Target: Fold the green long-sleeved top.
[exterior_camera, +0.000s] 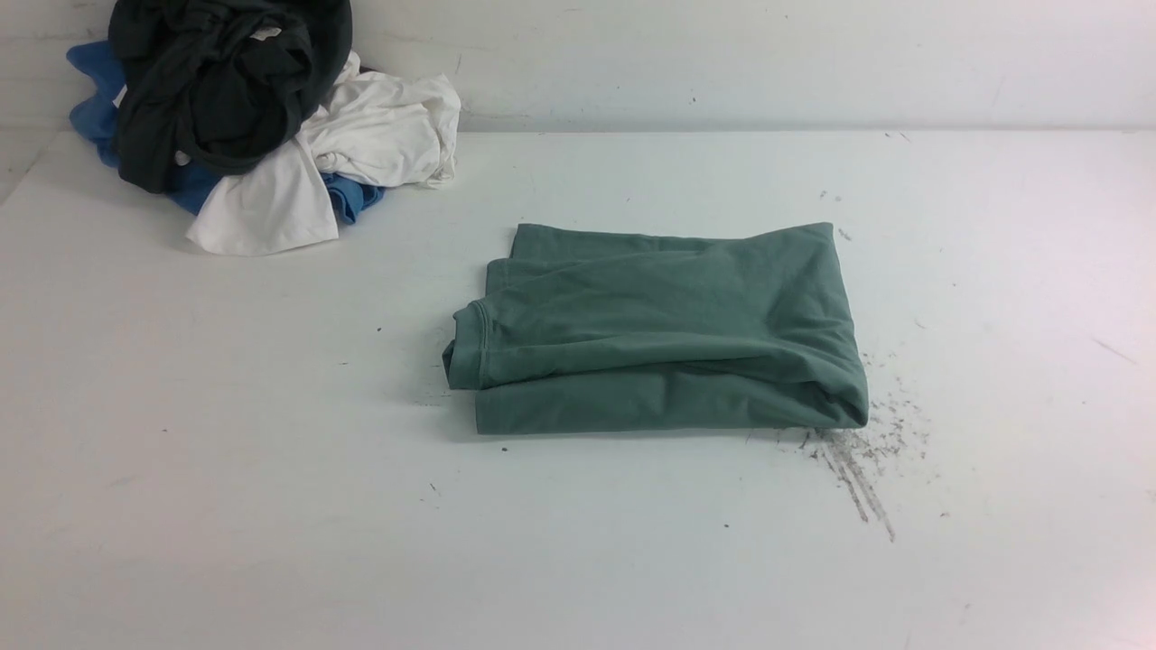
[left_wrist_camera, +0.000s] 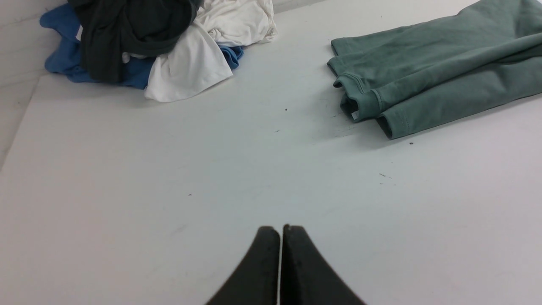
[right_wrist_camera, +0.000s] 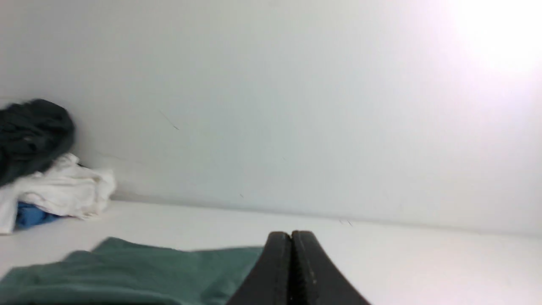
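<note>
Your green long-sleeved top (exterior_camera: 664, 329) lies mid-bench as a compact folded rectangle, well apart from the pile of dark, white and blue clothes (exterior_camera: 244, 117) in the far left corner of the bench (exterior_camera: 181, 469), so folding looks finished or at its last tidy. Both arms are clear of the cloth: left gripper (left_wrist_camera: 280, 231) and right gripper (right_wrist_camera: 291, 237) have jaws pressed together, holding nothing. If anything's next, you'd only square the loose left-side layers; otherwise stay off.
</note>
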Robot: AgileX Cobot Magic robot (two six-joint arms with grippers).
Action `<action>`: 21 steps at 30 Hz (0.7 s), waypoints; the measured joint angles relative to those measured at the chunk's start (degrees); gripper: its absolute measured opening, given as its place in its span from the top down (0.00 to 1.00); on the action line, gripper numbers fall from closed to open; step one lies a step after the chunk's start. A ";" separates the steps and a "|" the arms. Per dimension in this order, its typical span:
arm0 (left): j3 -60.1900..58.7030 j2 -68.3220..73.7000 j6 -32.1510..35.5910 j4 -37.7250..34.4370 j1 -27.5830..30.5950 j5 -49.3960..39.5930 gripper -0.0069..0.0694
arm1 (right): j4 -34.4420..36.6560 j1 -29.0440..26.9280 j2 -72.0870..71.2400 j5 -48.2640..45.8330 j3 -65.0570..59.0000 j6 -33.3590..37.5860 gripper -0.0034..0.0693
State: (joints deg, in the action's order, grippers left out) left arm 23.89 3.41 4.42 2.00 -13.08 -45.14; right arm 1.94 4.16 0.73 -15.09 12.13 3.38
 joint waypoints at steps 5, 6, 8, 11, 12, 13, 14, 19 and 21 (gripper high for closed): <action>0.00 0.00 -0.04 0.00 0.00 0.00 0.92 | -4.83 -7.06 -1.29 -2.77 -9.40 -12.12 0.97; 0.00 0.00 -0.04 0.00 0.00 0.00 0.92 | -4.96 -7.06 -1.29 -2.77 -9.40 -12.38 0.97; 0.00 0.00 -0.04 0.00 0.00 0.00 0.92 | -6.13 -7.43 -1.29 -3.05 -12.75 -14.05 0.97; 0.00 0.00 -0.04 0.00 0.00 0.00 0.92 | -6.35 -7.43 -1.29 -3.13 -13.67 -14.64 0.97; 0.00 0.00 -0.04 0.00 0.00 0.00 0.92 | -6.35 -7.43 -1.29 -3.55 -13.67 -14.64 0.97; 0.00 0.00 -0.04 0.00 0.00 0.00 0.92 | -6.35 -7.43 -1.29 -4.14 -13.67 -14.64 0.97; 0.00 0.00 -0.04 0.00 0.00 0.00 0.92 | -6.35 -7.43 -1.29 -4.44 -13.67 -14.64 0.97; 0.00 0.00 -0.04 0.00 0.00 0.00 0.92 | -6.35 -7.43 -1.29 -4.82 -13.62 -14.64 0.97; 0.00 0.00 -0.04 0.00 0.00 0.00 0.92 | -6.29 -7.43 -1.29 -4.82 -13.62 -14.64 0.97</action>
State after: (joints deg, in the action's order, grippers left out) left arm 23.89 3.41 4.37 2.00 -13.08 -45.14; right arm -4.35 -3.27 -0.56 -19.91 -1.49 -11.26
